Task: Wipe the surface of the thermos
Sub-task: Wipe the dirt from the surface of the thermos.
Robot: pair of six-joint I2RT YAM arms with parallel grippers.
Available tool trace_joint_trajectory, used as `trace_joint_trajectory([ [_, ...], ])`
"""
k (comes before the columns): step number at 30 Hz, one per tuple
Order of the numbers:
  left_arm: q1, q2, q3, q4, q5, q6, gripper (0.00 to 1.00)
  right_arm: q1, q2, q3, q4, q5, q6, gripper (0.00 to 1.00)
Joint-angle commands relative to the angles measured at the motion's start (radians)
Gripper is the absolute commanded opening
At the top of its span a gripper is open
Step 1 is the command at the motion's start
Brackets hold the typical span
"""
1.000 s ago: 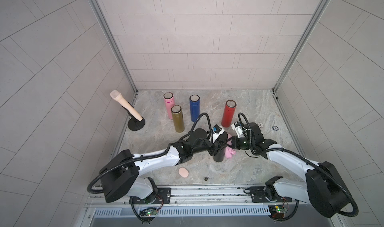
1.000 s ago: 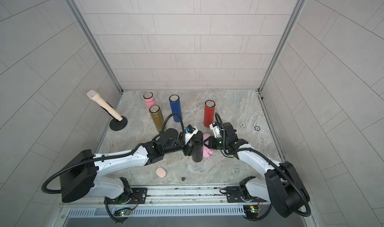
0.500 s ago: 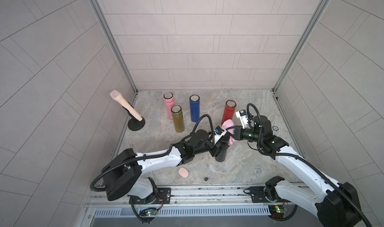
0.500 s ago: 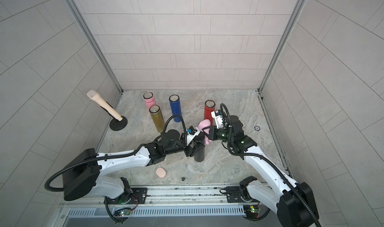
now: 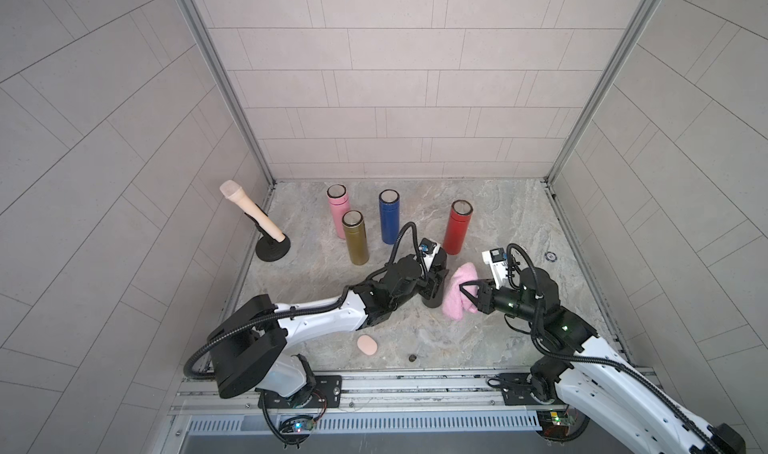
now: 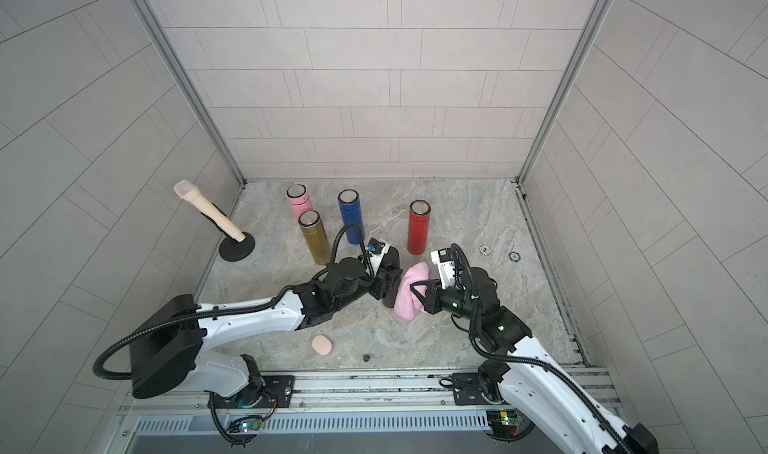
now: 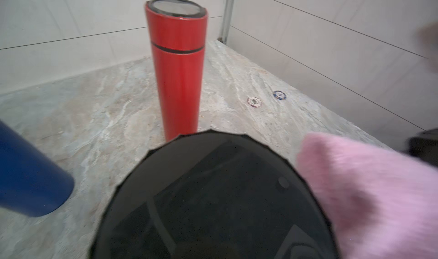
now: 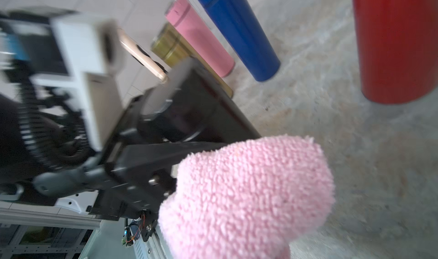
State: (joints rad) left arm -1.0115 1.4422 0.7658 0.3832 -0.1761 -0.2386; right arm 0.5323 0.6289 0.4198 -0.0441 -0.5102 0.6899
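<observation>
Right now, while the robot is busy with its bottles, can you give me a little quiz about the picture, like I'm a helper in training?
1. Pick one: what does the right pincer hold?
A) a pink cloth
B) a yellow sponge
C) nothing
2. True or false: the left pincer grips the black thermos.
3. How many other thermoses stand free of both pincers?

Key:
1. A
2. True
3. Four: the pink thermos, the gold thermos, the blue thermos and the red thermos.
</observation>
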Motion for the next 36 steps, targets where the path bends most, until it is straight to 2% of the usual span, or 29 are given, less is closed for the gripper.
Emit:
trace_joint_trajectory([
  [1,-0.044,0.011,0.059,-0.035,-0.156,-0.034,0.0,0.088,0.035,-0.045,0.052,0.164,0.006,0.0],
  [5,-0.095,0.036,0.084,-0.06,-0.237,-0.031,0.0,0.173,0.146,-0.169,0.204,0.337,0.079,0.0],
  [8,-0.114,0.044,0.105,-0.107,-0.32,-0.107,0.0,0.212,0.2,-0.243,0.332,0.458,0.139,0.0],
  [12,-0.12,0.04,0.118,-0.141,-0.375,-0.228,0.0,0.241,0.214,-0.233,0.408,0.571,0.139,0.0],
  [15,-0.12,0.042,0.136,-0.177,-0.412,-0.3,0.0,0.245,0.215,-0.191,0.429,0.586,0.121,0.0],
  [23,-0.127,0.058,0.165,-0.212,-0.434,-0.399,0.0,0.278,0.226,-0.093,0.475,0.552,0.085,0.0],
  [30,-0.127,0.065,0.188,-0.259,-0.437,-0.481,0.0,0.305,0.371,-0.165,0.541,0.604,0.141,0.0],
  [36,-0.132,0.082,0.214,-0.308,-0.465,-0.574,0.0,0.359,0.365,-0.188,0.567,0.643,0.141,0.0],
])
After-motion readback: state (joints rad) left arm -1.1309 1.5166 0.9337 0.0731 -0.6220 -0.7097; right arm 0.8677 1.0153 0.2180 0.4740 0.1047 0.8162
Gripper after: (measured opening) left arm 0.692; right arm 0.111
